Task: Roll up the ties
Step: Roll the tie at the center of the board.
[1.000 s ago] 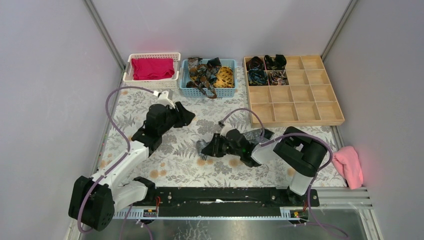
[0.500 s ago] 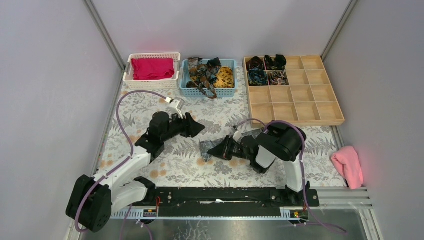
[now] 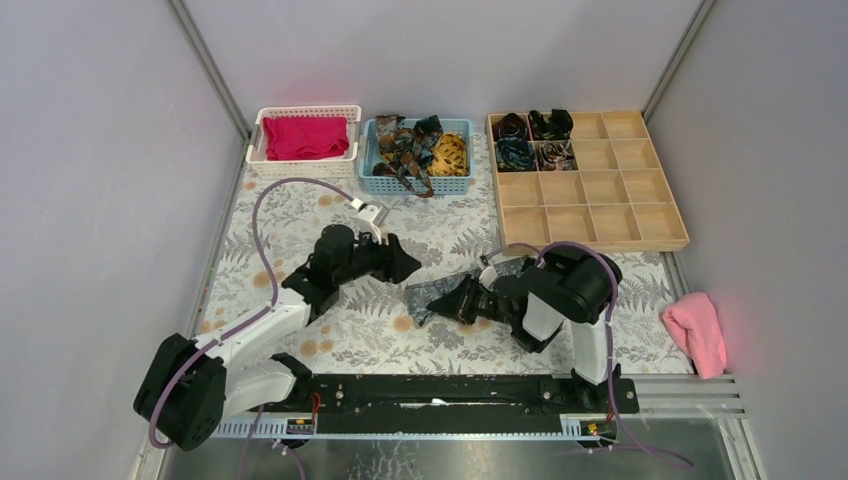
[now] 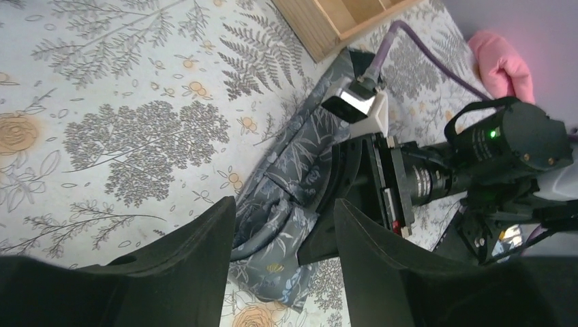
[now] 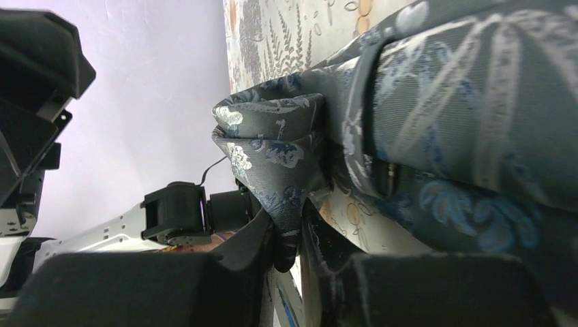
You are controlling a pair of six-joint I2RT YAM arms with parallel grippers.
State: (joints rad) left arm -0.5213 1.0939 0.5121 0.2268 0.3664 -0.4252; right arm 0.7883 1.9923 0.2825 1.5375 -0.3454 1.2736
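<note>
In front of the right claw [image 3: 448, 300], seen from overhead, the grey patterned tie [image 3: 420, 298] lies bunched on the floral worktop [image 3: 300, 210]. Its length trails back under that arm towards the wooden tray [image 3: 600, 244]. The left claw [image 3: 403, 266] hangs just beside the bunch, apart from it, probably placed to help once the end is turned. Beyond both claws, loose ties [image 3: 405, 145] fill the blue basket [image 3: 450, 184]. Four coils [image 3: 514, 152] sit in the tray's far-left compartments; I take these to be finished ones.

In the left wrist view, the left claw's fingers [image 4: 198, 252] stand wide apart with nothing between them. The tie lies past their tips, running from a fold beside the right claw away to the tray's corner. Framing the strip this way suggests the arm is lining up to pin or take it.

In the right wrist view, the right claw's fingers [image 5: 252, 252] are nearly closed, pinching a doubled-over end of the tie. The fold stands up just above the fingertips, and the broad remainder stretches off to one side. Gripping a folded end suits starting the core of a coil.
</note>
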